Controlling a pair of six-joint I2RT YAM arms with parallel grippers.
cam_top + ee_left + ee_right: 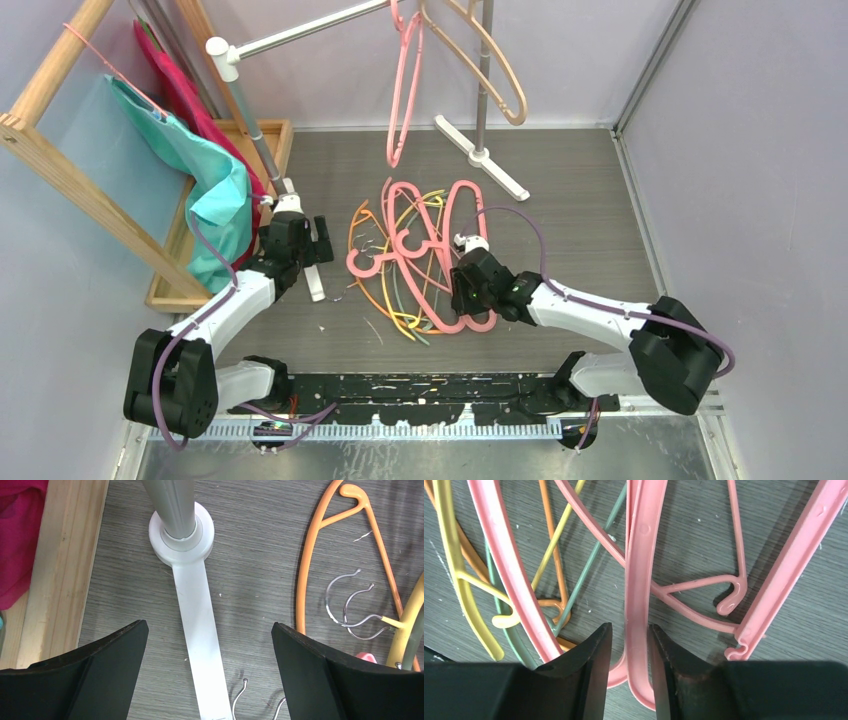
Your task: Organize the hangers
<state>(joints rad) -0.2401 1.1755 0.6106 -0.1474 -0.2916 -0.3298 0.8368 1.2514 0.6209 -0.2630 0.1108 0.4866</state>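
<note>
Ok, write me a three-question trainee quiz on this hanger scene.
1. True or false: the left pincer is shut.
2. What sits between the right pincer's fingers? A thick pink hanger; B thin yellow hanger; C nothing.
3. Fill in: overhead, the hanging pink hanger has a ____ neighbour.
Key: 1 false; 2 A; 3 beige hanger.

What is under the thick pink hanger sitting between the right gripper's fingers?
A thin pink hanger crosses beneath the thick pink hanger, with grey tabletop below. Where they overlap, and down near the right gripper, whatever lies underneath is covered.
</note>
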